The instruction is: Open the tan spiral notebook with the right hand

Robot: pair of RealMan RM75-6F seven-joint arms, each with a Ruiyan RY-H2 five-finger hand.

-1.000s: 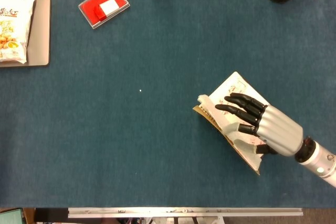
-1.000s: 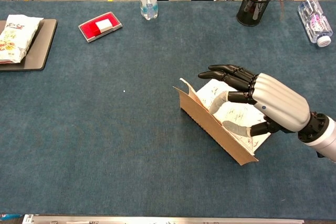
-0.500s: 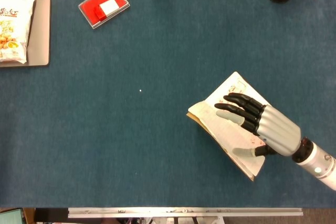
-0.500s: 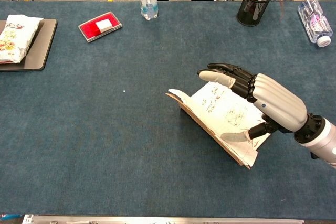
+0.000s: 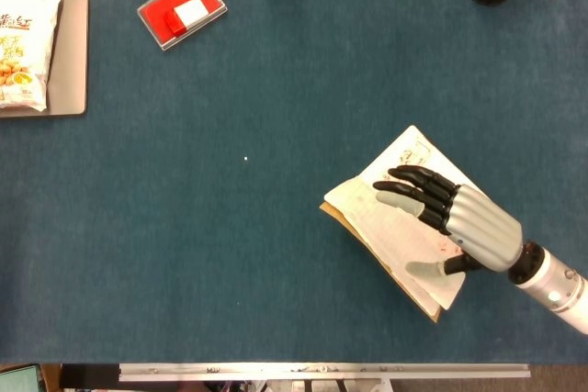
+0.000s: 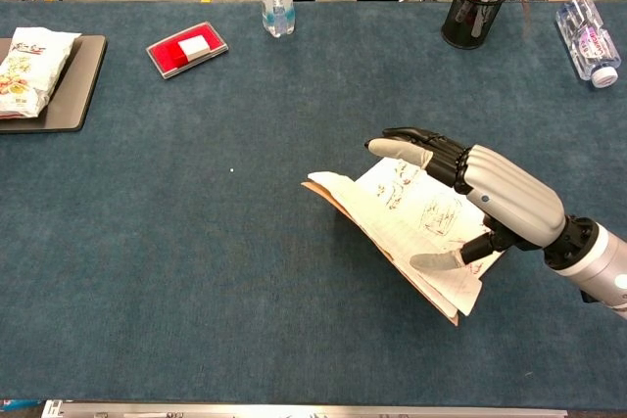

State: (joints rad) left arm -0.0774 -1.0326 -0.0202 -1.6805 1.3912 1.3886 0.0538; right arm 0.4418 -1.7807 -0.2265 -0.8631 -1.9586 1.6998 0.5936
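Since a second ago the tan cover and front pages of the tan spiral notebook (image 5: 397,236) (image 6: 407,227) have swung from nearly upright down toward nine o'clock, so the book now lies much wider open with its written pages showing. It sits on the blue counter (image 5: 230,254) (image 6: 196,271) at about four o'clock from centre. The right hand (image 5: 455,219) (image 6: 480,198) lies over the open pages, its fingers (image 5: 411,183) spread apart and stretched toward ten o'clock, thumb (image 6: 441,260) resting on the near page; it clasps nothing. Far off at eleven o'clock lies a red case (image 5: 182,10) (image 6: 187,48), and a snack bag (image 5: 20,48) (image 6: 27,58) sits at ten o'clock.
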